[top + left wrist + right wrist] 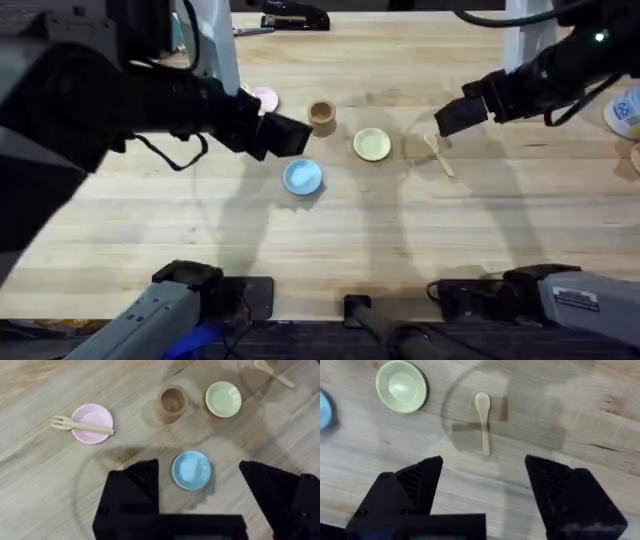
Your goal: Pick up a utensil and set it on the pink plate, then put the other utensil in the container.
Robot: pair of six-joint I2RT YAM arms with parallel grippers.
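The wooden table point(330, 230) carries everything. My left arm reaches in from the left, and my left gripper point(200, 485) hangs with its black fingers spread wide and nothing between them, above the light blue plate point(191, 470). My right gripper point(482, 485) is likewise parted and empty, hovering over bare wood just short of the spoon point(483, 421).

Plates, next in size: the pink plate point(92, 422) lies at the far left of the row; the yellow-green plate point(372, 144) sits right of the container point(321, 116); the light blue plate lies nearer my bases, between the pink and yellow-green ones.

The container, a brown cup, stands upright and open-mouthed between the pink and yellow-green plates, touching neither.

The fork point(80, 425) lies across the pink plate, its tines overhanging the rim away from the container.

The spoon lies flat on the table, to the right of the yellow-green plate and apart from it.
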